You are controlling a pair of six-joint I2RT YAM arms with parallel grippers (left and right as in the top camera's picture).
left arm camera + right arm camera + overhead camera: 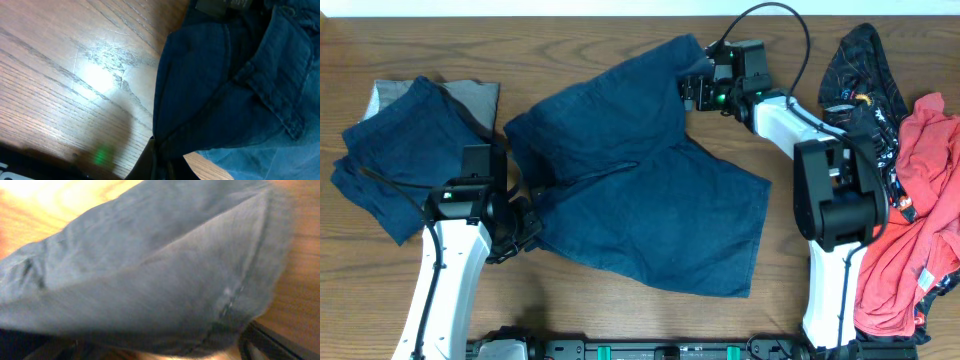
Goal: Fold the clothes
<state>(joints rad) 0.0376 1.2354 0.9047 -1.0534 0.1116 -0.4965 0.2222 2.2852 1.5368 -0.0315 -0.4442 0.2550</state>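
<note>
Dark blue shorts (640,200) lie spread across the middle of the table, partly folded over themselves at the upper left. My left gripper (525,228) is shut on the shorts' left edge; in the left wrist view (159,155) the fingers pinch a bunched fold of the shorts (240,75) above the wood. My right gripper (692,90) holds the shorts' far top corner. In the right wrist view the cloth (150,270) fills the frame and drapes over the gripper (160,350), whose fingers are mostly hidden.
A folded blue garment (400,160) lies on a grey one (480,98) at the far left. A pile with a red garment (920,230) and a black patterned garment (865,70) lies at the right edge. Bare wood (75,75) shows left of the shorts.
</note>
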